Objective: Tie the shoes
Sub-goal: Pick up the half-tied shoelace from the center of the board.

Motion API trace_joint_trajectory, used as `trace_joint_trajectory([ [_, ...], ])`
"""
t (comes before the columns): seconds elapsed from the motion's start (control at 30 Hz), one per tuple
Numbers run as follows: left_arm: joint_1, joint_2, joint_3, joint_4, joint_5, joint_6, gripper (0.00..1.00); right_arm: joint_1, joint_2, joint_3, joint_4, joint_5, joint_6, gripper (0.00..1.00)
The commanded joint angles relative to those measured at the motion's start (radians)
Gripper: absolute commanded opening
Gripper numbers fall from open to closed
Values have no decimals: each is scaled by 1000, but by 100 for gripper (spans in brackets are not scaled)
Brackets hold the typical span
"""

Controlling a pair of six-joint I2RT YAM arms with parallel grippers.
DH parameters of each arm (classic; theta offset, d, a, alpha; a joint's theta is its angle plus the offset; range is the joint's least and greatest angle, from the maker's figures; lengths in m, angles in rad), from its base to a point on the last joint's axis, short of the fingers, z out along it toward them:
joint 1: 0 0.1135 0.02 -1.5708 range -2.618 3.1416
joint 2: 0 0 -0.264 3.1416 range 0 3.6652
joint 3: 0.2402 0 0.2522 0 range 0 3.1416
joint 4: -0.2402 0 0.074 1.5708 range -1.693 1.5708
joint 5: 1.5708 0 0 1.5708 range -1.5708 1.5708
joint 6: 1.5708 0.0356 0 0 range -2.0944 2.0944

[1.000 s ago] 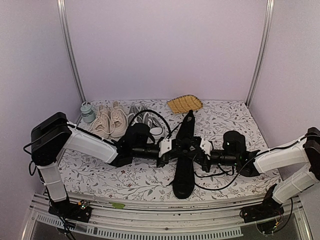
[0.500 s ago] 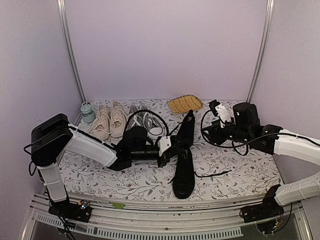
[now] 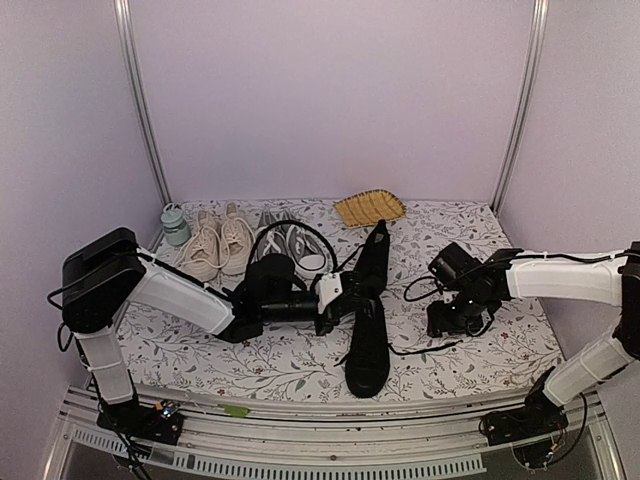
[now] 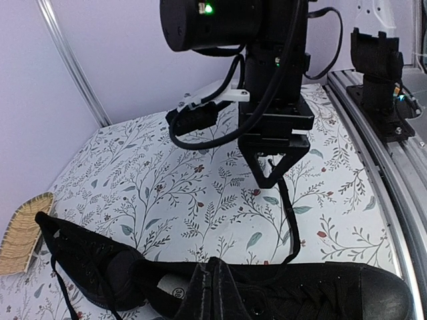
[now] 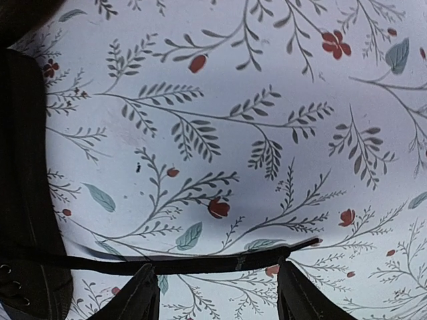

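One shoe: all-black canvas sneaker (image 3: 368, 350) beside clenched left gripper (image 3: 345, 292), prob anchored.
Right gripper (image 5: 217, 297): released, straddling long black lace (image 5: 200, 263) to grab it imo.

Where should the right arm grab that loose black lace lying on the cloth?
Near its free end, from straight above. The lace lies flat and straight on the cloth, crossing the gap between the fingers of the open right gripper.

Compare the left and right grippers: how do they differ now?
Left gripper is shut; right gripper is open. Left gripper sits against the black shoes; right gripper hangs over the tablecloth, a loose lace running past its fingertips. Only the right one is low over it.
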Motion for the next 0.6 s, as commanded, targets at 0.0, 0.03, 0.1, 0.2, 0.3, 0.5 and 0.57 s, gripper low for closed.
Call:
trace_joint_trajectory([
  [0.0,-14,16,7,23,6,14,0,-4,-42,-74,84,19,213,58],
  [0.03,-13,18,9,24,4,15,0,-5,-34,-76,72,43,240,55],
  [0.1,-13,21,12,26,4,15,0,-6,-10,-73,38,85,306,50],
  [0.2,-15,25,15,28,5,15,0,-15,39,-60,30,84,379,51],
  [0.3,-15,23,15,29,4,15,0,-31,93,-20,-9,91,413,51],
  [0.5,-16,22,12,26,0,27,0,-42,113,-32,4,93,457,52],
  [0.57,-16,22,11,28,-2,28,0,-47,125,-39,17,72,445,52],
])
